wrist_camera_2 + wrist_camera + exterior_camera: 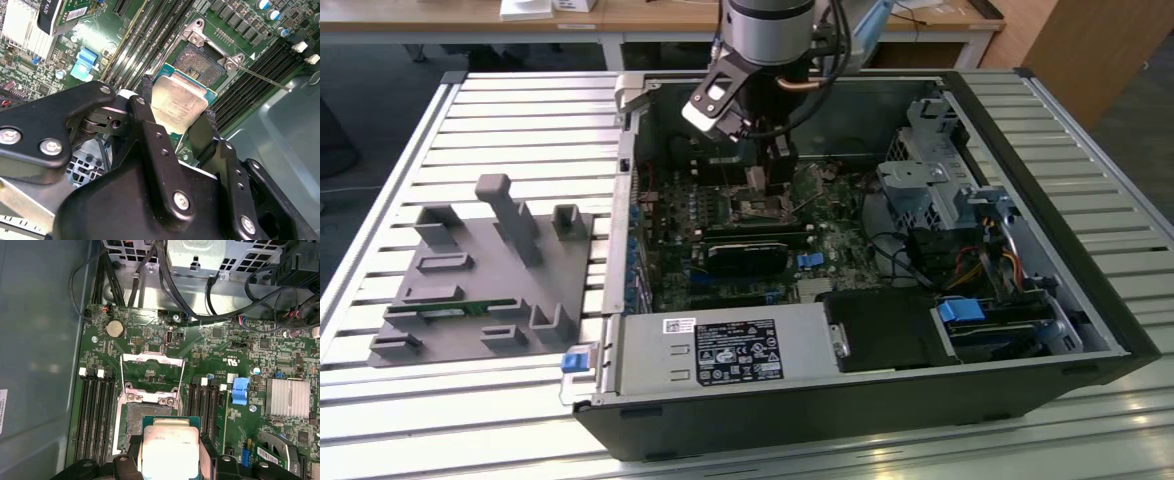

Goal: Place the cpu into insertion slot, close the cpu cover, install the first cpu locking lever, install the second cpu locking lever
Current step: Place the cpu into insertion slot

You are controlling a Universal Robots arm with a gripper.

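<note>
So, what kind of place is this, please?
Probably a robotics lab or test workshop: an open computer case lies on a slatted metal table, a grey fixture block beside it, and the gripper's jaws hold the cpu over the motherboard.

The arm (pixel 770 30) stands upright above the tool (pixel 178 100), which points downward, its two black fingers (pixel 152 127) clamped on opposite edges of the cpu (pixel 175 112).

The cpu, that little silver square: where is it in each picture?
Exterior view: too small to pick out; the gripper hangs over the insertion slot.
Second wrist view: cpu in the gripper, beside the insertion slot.
First wrist view: cpu overlapping the insertion slot's edge.
Shared landmark: the insertion slot.
</note>
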